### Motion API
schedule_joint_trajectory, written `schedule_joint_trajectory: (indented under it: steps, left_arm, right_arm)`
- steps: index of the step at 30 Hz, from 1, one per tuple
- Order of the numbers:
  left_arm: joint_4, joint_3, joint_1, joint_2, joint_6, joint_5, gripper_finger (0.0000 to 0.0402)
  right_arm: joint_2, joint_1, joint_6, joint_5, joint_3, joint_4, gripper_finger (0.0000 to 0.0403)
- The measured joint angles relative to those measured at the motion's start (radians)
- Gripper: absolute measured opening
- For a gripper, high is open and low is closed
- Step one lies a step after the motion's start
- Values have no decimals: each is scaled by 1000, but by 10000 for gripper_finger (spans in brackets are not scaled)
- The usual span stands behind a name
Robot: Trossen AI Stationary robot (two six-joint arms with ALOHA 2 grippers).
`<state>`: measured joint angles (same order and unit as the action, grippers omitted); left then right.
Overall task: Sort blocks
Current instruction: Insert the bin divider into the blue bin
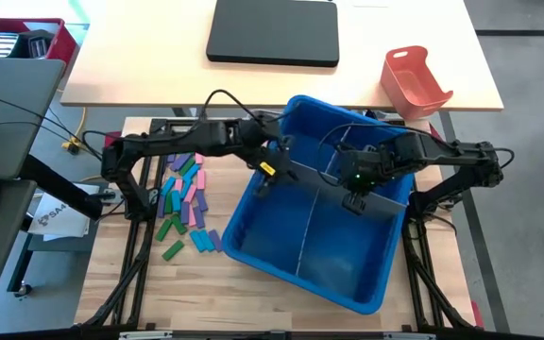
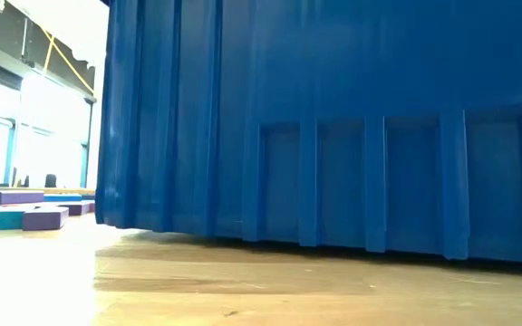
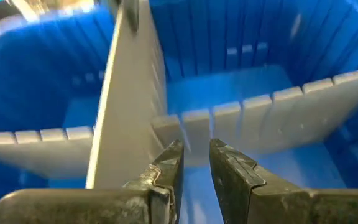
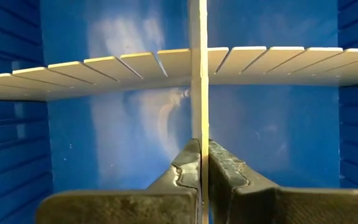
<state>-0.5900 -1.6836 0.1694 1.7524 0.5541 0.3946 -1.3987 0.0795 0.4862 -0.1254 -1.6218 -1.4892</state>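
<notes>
While the blocks (image 1: 185, 203) lie scattered on the wooden surface (image 1: 244, 293) just left of the blue bin (image 1: 348, 283), both arms reach into that bin. Right tool (image 4: 201, 155): closed on the top edge of a grey divider (image 4: 197, 74), which passes straight between its fingers (image 4: 229, 174). Left tool (image 3: 194, 158): fingers (image 3: 235, 171) slightly apart, holding nothing, moving over the left part of the bin. From table height, a few purple and teal blocks (image 2: 25, 213) show beside the bin wall (image 2: 333, 118). A red tray (image 1: 416, 80) and a black laptop (image 1: 274, 30) sit on the far table
</notes>
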Motion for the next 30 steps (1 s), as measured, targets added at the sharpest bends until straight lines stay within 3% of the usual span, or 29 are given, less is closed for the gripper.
schedule_joint_trajectory:
  steps: [7,13,27,30]
  left_arm:
    - [243,-5,-71,94,-15,64,69]
    - [291,-33,-80,184,9,137,69]
    - [298,-35,-102,246,61,79,69]
    - [286,-35,-114,249,87,15,69]
  right_arm:
    - [0,0,3,-8,0,-3,3]
    - [-1,0,-11,-15,0,-8,3]
    - [-1,-1,-13,14,1,-11,5]
    - [-1,5,-13,30,0,-21,6]
